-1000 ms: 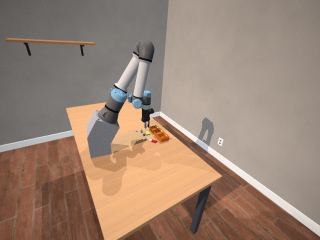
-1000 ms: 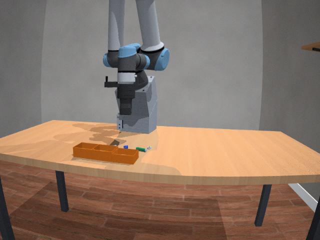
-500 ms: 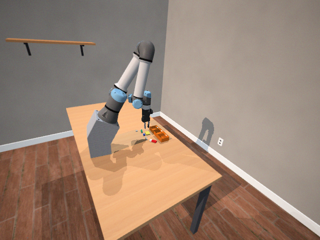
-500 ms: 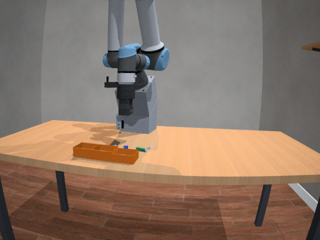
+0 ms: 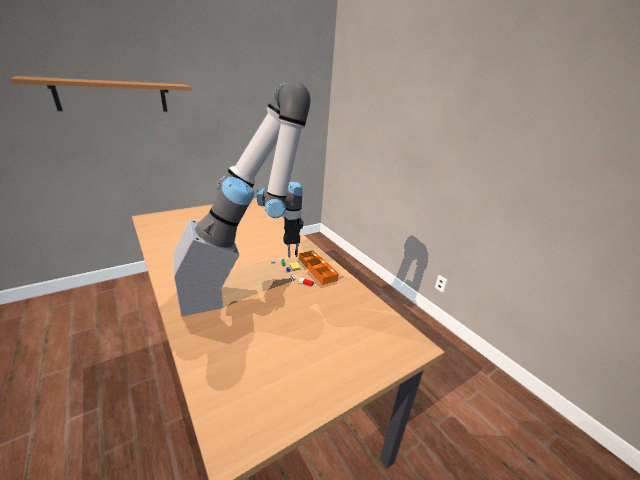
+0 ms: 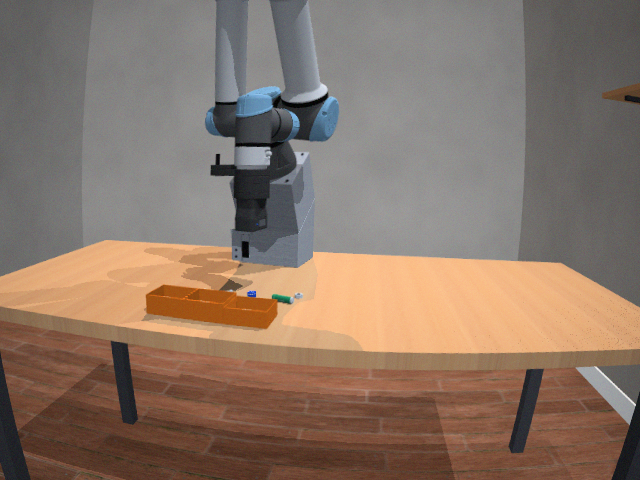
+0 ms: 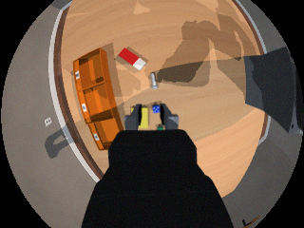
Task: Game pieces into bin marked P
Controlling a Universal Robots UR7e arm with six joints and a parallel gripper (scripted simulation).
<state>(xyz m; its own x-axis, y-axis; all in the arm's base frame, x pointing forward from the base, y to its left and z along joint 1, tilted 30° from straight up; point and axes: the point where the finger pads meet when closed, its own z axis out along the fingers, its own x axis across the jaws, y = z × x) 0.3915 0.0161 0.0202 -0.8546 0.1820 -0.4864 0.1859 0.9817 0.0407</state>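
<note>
My gripper [image 5: 292, 254] [image 6: 241, 255] [image 7: 150, 110] is open and empty, and hangs above a cluster of small pieces beside the orange bin. In the wrist view a yellow flat piece [image 7: 144, 118] [image 5: 294, 266] and a blue die [image 7: 156, 108] [image 5: 287, 269] [image 6: 251, 293] show between the fingers, down on the table. A green cylinder [image 5: 282, 261] [image 6: 281, 297] lies close by. The orange three-compartment bin [image 5: 330, 279] [image 6: 206, 313] [image 7: 102, 83] lies flat on the table. I cannot read its marks.
A red and white block [image 5: 306, 281] [image 7: 132, 59] and a small silver cylinder [image 5: 292, 277] [image 7: 154, 80] lie beside the bin. A small pale piece [image 6: 298, 295] [image 5: 272, 261] lies past the green cylinder. The arm's grey base [image 5: 201, 273] stands behind them.
</note>
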